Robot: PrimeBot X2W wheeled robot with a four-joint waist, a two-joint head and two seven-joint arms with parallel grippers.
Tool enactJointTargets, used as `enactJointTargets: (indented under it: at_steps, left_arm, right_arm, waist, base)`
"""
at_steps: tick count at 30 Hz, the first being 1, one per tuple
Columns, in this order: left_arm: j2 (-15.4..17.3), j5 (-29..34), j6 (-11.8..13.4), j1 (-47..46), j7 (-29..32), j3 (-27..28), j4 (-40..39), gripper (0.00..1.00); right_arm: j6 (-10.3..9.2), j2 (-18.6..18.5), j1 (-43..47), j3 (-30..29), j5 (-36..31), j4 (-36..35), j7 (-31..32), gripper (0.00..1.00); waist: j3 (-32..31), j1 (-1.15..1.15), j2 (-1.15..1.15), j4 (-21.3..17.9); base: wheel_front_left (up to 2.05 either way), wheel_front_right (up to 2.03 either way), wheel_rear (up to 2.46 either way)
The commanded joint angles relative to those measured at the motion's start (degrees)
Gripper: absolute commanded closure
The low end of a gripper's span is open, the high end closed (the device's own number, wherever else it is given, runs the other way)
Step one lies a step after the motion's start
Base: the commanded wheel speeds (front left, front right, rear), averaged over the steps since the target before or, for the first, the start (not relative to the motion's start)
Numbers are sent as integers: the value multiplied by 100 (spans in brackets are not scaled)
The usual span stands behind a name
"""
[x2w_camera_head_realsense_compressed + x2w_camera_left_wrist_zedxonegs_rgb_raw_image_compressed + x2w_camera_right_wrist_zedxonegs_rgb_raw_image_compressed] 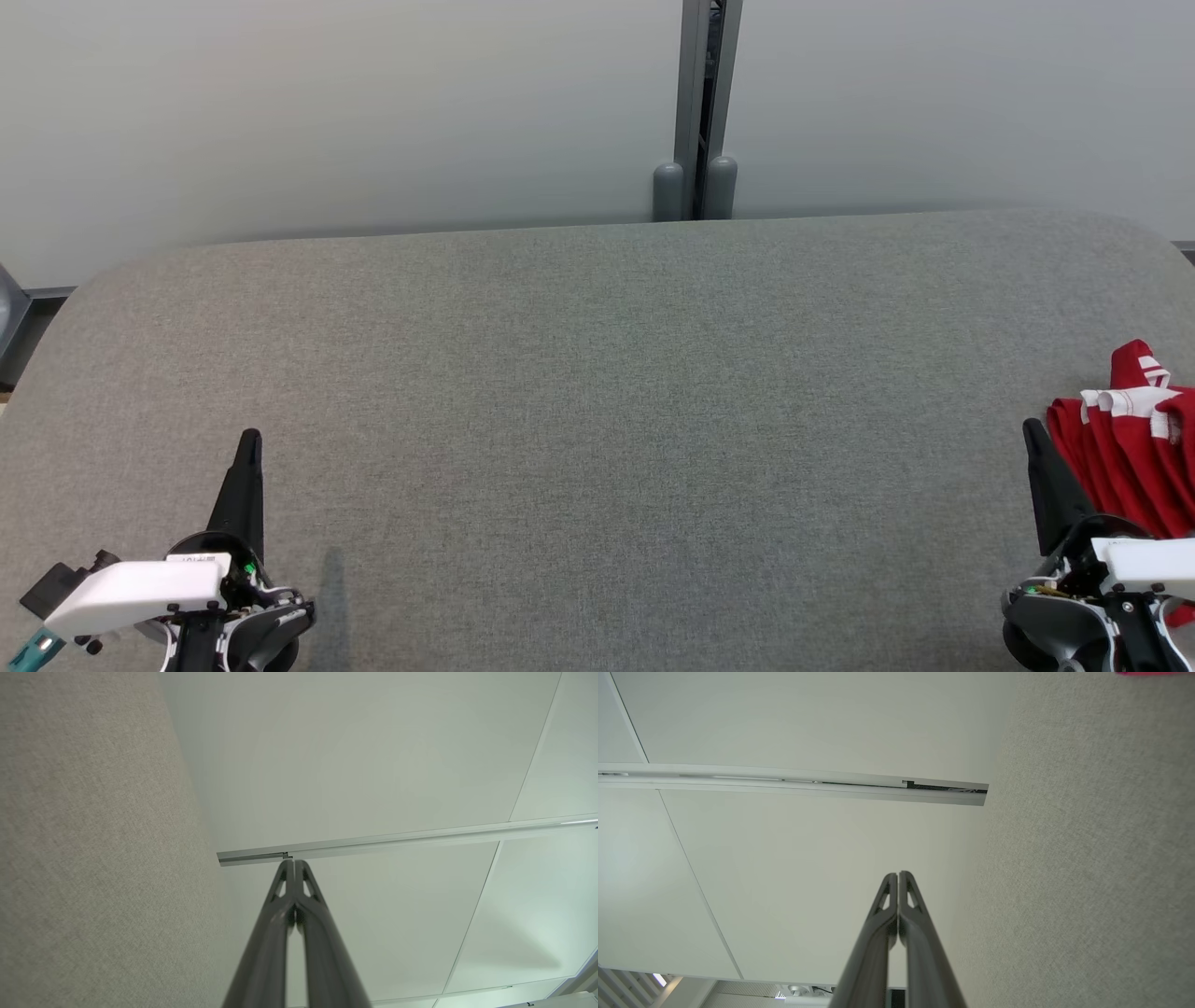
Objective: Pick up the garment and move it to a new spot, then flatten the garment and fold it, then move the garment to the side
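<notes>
The garment (1134, 448) is red with white trim and lies bunched at the right edge of the grey table (597, 392); a sliver of the garment (1153, 673) shows at the top of the right wrist view. My right gripper (1032, 431) stands just left of it, shut and empty, its fingertips pressed together (899, 875). My left gripper (250, 439) sits at the lower left of the table, far from the garment, also shut with nothing in it (293, 862).
A pale partition wall (336, 103) runs behind the table, with a grey metal post (707, 103) at its joint and two rounded caps at the table's far edge. The table's corners are rounded.
</notes>
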Motion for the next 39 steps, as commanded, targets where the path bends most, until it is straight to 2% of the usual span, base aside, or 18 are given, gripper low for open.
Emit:
enactJointTargets:
  at_steps: [1,39]
  left_arm:
    - [32,-112,-54,-114,26,30,-40,100]
    - [33,-174,-59,-106,53,42,-46,100]
  right_arm:
    - [0,-54,45,-17,124,-36,56,100]
    - [0,-55,48,-22,188,-48,69,100]
  waist:
    - [0,0,0,0]
    - [1,0,0,1]
  base:
    - [0,0,0]
    - [0,0,0]
